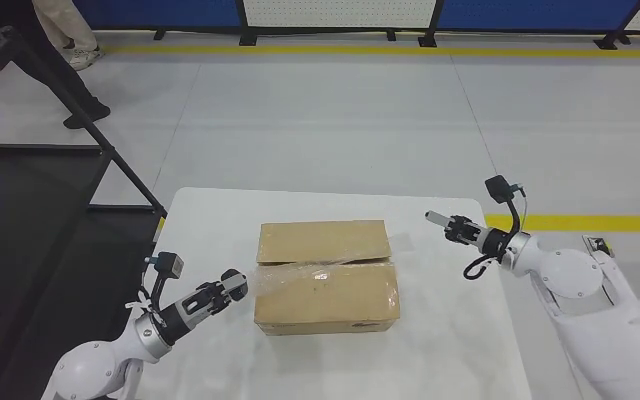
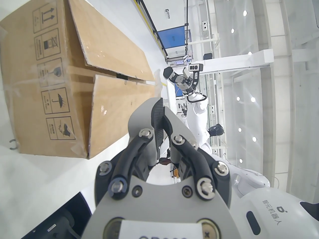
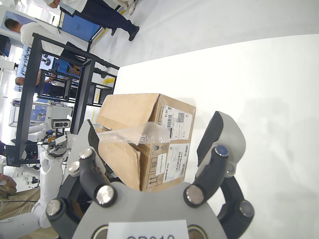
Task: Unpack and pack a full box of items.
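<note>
Cardboard box sits closed at the middle of the white counter, its two top flaps meeting along a seam; clear tape runs loose and crumpled across that seam; left jaws hang just beside the box at its 9 o'clock, pads pressed together on the end of the clear tape; right jaws hang near the box's 2 o'clock corner, apart from it, spread wide and holding nothing.
</note>
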You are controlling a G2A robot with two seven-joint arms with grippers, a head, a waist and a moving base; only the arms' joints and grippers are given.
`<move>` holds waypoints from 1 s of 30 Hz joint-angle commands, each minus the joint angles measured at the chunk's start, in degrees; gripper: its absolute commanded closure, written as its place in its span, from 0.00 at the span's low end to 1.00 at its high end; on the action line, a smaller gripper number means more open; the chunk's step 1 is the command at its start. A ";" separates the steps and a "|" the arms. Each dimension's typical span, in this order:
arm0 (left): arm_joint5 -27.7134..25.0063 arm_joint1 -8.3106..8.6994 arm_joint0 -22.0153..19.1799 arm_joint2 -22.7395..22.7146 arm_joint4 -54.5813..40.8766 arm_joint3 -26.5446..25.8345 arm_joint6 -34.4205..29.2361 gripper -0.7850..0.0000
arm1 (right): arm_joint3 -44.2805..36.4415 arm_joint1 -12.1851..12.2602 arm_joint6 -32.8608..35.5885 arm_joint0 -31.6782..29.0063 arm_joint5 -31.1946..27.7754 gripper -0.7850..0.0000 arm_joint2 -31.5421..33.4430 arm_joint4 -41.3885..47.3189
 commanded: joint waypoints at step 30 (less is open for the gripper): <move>1.38 1.15 -0.55 1.12 0.43 -0.71 0.26 1.00 | 19.37 -4.71 13.78 12.22 -8.16 0.00 -13.11 8.55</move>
